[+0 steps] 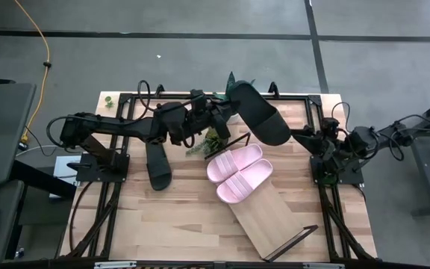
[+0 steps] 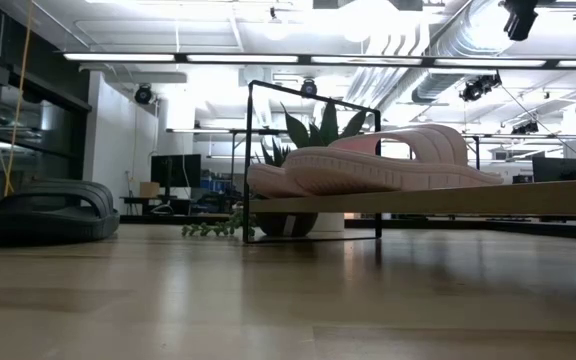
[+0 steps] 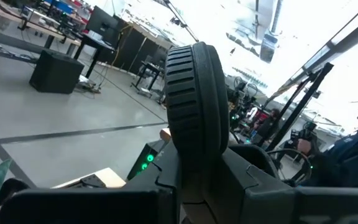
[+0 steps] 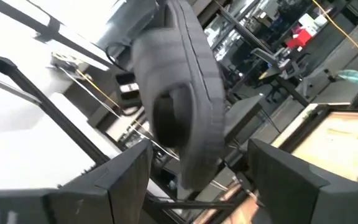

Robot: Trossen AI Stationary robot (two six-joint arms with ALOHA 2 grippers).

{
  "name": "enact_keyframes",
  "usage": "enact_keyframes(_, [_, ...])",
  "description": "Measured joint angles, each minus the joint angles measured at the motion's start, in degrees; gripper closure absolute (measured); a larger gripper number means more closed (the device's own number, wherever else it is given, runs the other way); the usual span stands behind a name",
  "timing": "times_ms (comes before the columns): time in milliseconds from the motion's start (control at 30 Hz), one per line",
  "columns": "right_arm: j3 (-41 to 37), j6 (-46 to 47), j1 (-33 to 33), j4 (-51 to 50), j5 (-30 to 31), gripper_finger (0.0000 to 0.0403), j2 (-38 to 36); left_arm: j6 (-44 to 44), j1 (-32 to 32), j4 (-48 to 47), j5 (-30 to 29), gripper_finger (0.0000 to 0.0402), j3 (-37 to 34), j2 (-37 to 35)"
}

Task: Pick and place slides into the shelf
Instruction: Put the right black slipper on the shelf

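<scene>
On the light-wood table (image 1: 170,209), you have one black slide (image 1: 260,113) held in the air just beyond the far end of the shelf (image 1: 271,217).

Your left gripper (image 1: 226,110) is clamped on that slide's end nearest the plant (image 1: 207,142); from there its long axis runs toward the right gripper (image 1: 313,142), which stands just off the slide's other end, fingers spread wide and holding nothing. The shelf lies aslant, and the slide lies roughly along the same line. Two pink slides (image 1: 237,172) already lie side by side on the shelf's far end, pointing across it. The other black slide (image 1: 157,166) lies on the table left of the shelf, nearest your left arm.
</scene>
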Motion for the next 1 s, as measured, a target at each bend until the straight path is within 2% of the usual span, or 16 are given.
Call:
enact_keyframes(367, [0.01,-2.52,-0.04,8.96,0.01,0.0147,8.3,-0.23,-0.04,-0.2,0.0,0.0355,0.0,0.0])
enact_keyframes(467, [0.01,-2.53,-0.04,10.0,0.01,0.0159,10.1,-0.46,-0.04,-0.2,0.0,0.0355,0.0,0.0])
enact_keyframes(600, [0.01,-2.51,-0.04,10.93,-0.1,0.0198,11.54,-0.46,-0.04,-0.2,0.02,0.0355,0.0,0.02])
enact_keyframes(1000, [0.01,-5.35,-0.07,12.85,0.97,0.0359,11.74,-0.6,-0.04,-0.5,0.24,0.0355,0.02,0.0])
